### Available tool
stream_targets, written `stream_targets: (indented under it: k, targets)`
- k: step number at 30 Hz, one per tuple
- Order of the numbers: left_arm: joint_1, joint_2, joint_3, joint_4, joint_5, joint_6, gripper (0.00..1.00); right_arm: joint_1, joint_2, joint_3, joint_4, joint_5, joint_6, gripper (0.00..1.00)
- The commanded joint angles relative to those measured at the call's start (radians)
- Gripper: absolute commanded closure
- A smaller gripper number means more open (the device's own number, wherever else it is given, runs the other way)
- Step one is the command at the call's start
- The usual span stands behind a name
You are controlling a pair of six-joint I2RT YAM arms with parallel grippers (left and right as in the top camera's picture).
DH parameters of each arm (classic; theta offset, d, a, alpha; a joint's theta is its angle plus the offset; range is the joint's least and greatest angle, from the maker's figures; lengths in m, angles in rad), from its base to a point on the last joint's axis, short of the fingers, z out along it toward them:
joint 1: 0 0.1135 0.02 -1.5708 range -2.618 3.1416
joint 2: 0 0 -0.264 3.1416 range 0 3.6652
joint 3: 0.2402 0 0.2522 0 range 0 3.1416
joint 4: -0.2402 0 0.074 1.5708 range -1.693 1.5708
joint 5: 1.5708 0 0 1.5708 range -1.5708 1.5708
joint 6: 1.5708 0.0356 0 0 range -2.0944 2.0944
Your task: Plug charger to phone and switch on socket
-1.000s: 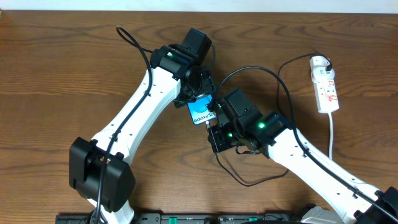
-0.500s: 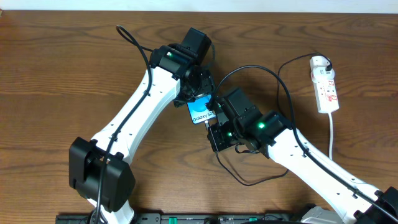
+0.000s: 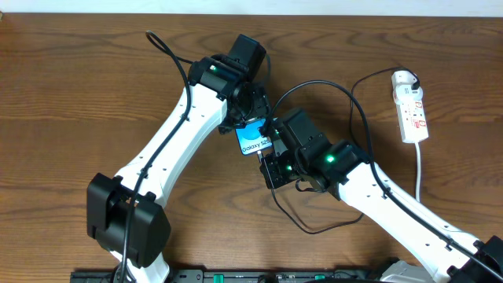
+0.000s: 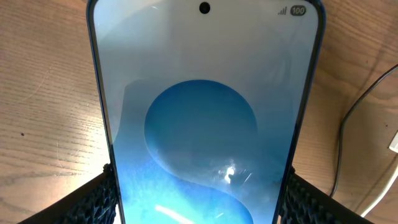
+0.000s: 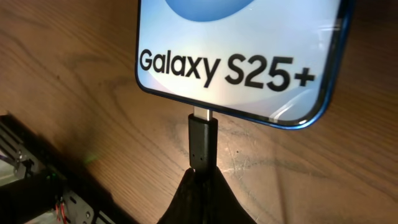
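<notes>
A brown wooden worktop [image 3: 63, 102] fills nearly the whole overhead view, its grain running in long wavy bands from side to side. Beyond its far edge lies a narrow pale strip [image 3: 330, 6], wall or floor. Even light; the wrist views show fine scratches.

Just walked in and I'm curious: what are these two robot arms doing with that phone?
The left claw grips the phone by its side edges. The right claw pinches the charger at its plug, which sits at the phone's bottom port with bare metal showing, so likely not fully in. The power strip lies apart, untouched.
</notes>
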Motion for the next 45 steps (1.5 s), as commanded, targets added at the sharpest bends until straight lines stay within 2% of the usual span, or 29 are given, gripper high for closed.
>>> stream_targets:
  k: [1, 14, 25, 31, 38, 45]
  targets:
    - [-0.006, -0.027, 0.021, -0.016, 0.024, 0.01, 0.36, -0.005, 0.006, 0.019, 0.02, 0.081, -0.017, 0.99]
    - [-0.006, -0.027, 0.021, -0.015, 0.001, 0.01, 0.36, -0.004, 0.006, 0.019, 0.029, 0.111, 0.08, 0.99]
    - [-0.006, -0.027, 0.021, -0.014, 0.029, 0.005, 0.36, 0.006, 0.006, 0.019, 0.076, 0.116, 0.079, 0.99]
    - [-0.006, -0.027, 0.021, -0.016, 0.029, 0.005, 0.36, 0.015, 0.006, 0.015, 0.066, 0.226, 0.079, 0.99]
    - [-0.006, -0.027, 0.021, -0.023, 0.028, 0.005, 0.36, 0.015, 0.006, 0.015, 0.106, 0.261, 0.079, 0.98]
    - [-0.006, -0.027, 0.021, -0.021, -0.006, 0.005, 0.36, 0.015, 0.0, 0.015, 0.017, 0.259, 0.079, 0.87]
